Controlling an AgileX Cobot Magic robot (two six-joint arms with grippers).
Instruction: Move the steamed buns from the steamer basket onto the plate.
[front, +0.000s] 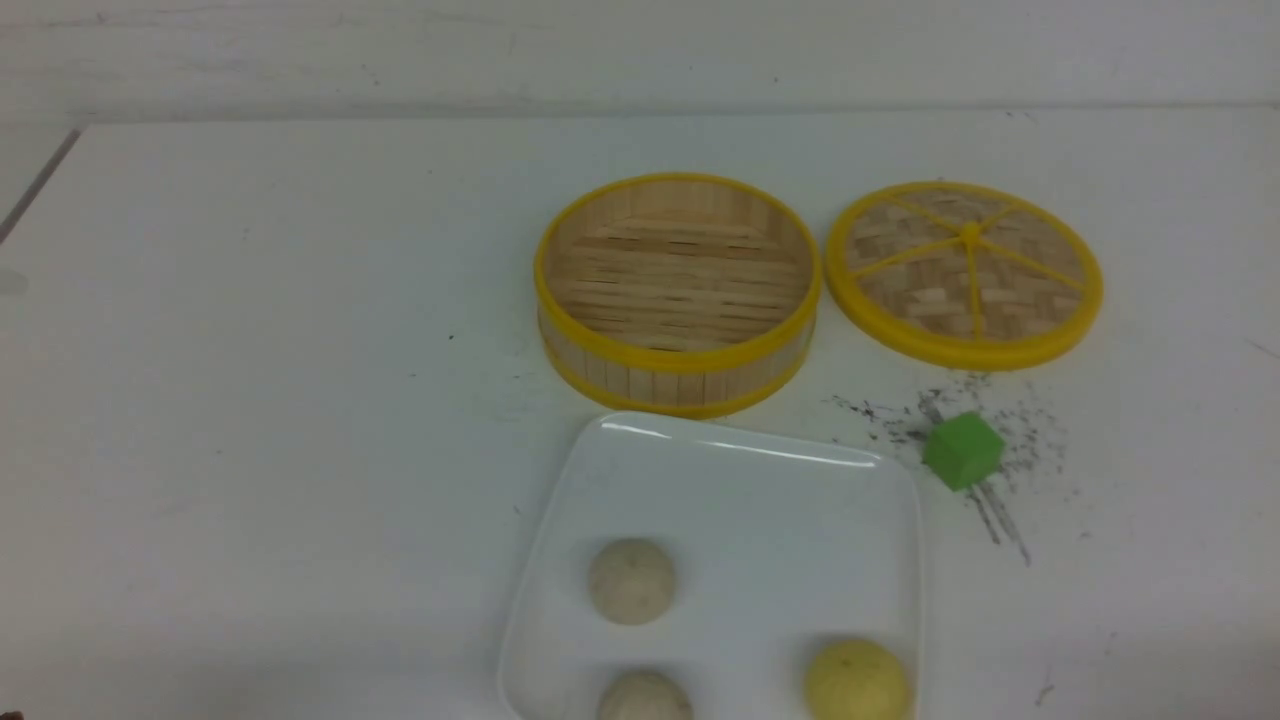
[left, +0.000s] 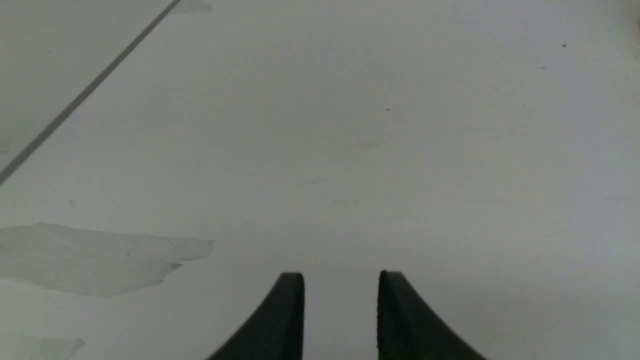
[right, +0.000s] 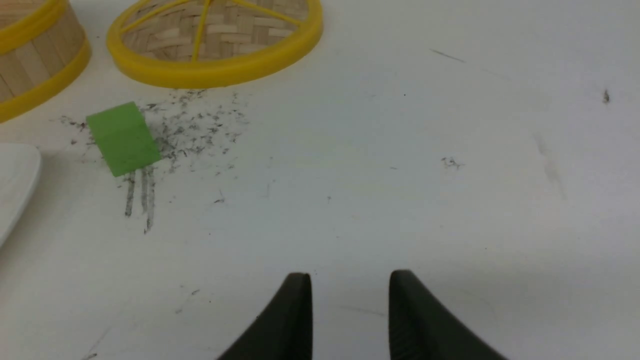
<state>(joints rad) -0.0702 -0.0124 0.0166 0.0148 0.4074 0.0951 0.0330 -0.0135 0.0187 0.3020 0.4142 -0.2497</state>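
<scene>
The steamer basket (front: 678, 292) stands empty at the table's middle, its slat floor bare. In front of it lies the white square plate (front: 760, 500) with three steamed buns on it: an off-white bun (front: 631, 581), a second off-white bun (front: 645, 697) at the frame's lower edge, and a pale yellow bun (front: 857, 681). Neither arm shows in the front view. My left gripper (left: 341, 280) hangs open over bare table, nothing between its fingers. Open as well, my right gripper (right: 350, 280) is over bare table, well away from the basket (right: 35, 55) and the plate's corner (right: 15, 175).
A flat woven lid (front: 965, 272) with yellow spokes lies right of the basket. A green cube (front: 962, 450) sits on dark scuff marks beside the plate's far right corner; it also shows as the cube (right: 123, 138) in the right wrist view. A dark seam (left: 85, 92) crosses the table's left.
</scene>
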